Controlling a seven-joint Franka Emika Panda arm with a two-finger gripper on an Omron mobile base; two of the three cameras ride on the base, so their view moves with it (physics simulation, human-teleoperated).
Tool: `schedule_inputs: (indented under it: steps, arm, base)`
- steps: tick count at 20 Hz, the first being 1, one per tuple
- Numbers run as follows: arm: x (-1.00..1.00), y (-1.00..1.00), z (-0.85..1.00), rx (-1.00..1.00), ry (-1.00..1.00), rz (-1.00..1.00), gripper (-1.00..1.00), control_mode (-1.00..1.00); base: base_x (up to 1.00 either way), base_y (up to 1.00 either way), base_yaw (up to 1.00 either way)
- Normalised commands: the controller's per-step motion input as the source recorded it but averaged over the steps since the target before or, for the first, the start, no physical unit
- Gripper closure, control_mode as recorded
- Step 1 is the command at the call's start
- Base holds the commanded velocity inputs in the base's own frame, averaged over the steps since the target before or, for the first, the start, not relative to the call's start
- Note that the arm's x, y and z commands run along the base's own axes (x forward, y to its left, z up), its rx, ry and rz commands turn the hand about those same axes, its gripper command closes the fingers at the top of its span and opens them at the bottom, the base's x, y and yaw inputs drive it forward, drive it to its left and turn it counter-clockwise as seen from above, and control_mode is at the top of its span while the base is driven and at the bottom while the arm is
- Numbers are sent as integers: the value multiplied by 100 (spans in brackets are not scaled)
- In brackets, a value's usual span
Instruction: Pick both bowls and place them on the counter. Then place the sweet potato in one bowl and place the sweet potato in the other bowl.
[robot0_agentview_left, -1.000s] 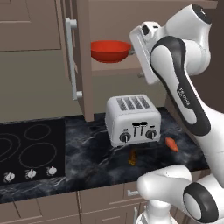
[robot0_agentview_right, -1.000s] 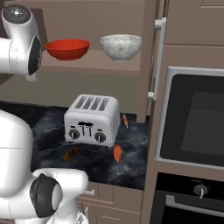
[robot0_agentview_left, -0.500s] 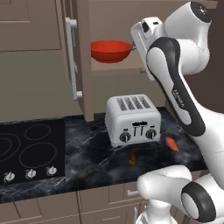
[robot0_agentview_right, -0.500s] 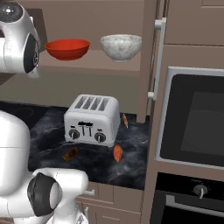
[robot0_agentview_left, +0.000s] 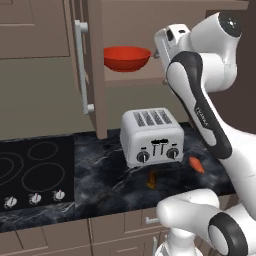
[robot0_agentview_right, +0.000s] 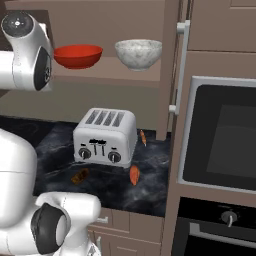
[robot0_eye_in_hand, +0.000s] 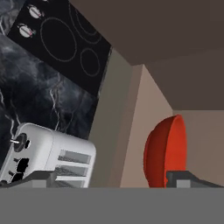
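Here, you are looking at a kitchen with an open cabinet above a black marbled bench (robot0_agentview_left: 105, 170). Inside the cabinet, on its shelf (robot0_agentview_right: 107, 75), the red bowl (robot0_agentview_left: 127, 58) sits to the left and the marbled bowl (robot0_agentview_right: 138, 53) sits just beside it on the right, both upright and apart from each other.

Your arm reaches up to shelf height. In the hand view, the end effector (robot0_eye_in_hand: 116, 179) has its two dark fingertips spread wide with nothing between them, so it is released. One fingertip (robot0_eye_in_hand: 183, 178) lies close in front of the red bowl, which appears tipped on its side because the camera is rolled. You cannot tell whether that fingertip touches the bowl.

Down on the bench, a silver four-slot toaster (robot0_agentview_left: 152, 136) stands upright. An orange sweet potato (robot0_agentview_left: 196, 164) lies near the toaster's front right corner. Another sweet potato (robot0_agentview_right: 142, 137) lies beside the toaster, close to the cabinet wall. A small brownish piece (robot0_agentview_left: 151, 180) lies in front of the toaster.

To the left of the bench is a black cooktop (robot0_agentview_left: 35, 170). To the right stands a built-in oven (robot0_agentview_right: 220, 140).
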Motion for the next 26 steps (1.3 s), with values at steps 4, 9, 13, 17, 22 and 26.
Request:
schedule_inputs:
  steps: [4,9,13,17,22,26]
  arm:
    - [23,-22,0,1,-2,0,-100,-100]
    - [35,-3,0,0,0,0,-100,-100]
    - [39,4,-3,1,0,2,-100,-100]
    - [40,0,1,5,0,11,-100,-100]
    - [34,0,-1,3,0,13,-100,-100]
    - [33,4,-6,1,-3,12,-100,-100]
  base:
    - [0,0,0]
    - [0,0,0]
    - [0,0,0]
    - [0,0,0]
    - [0,0,0]
    - [0,0,0]
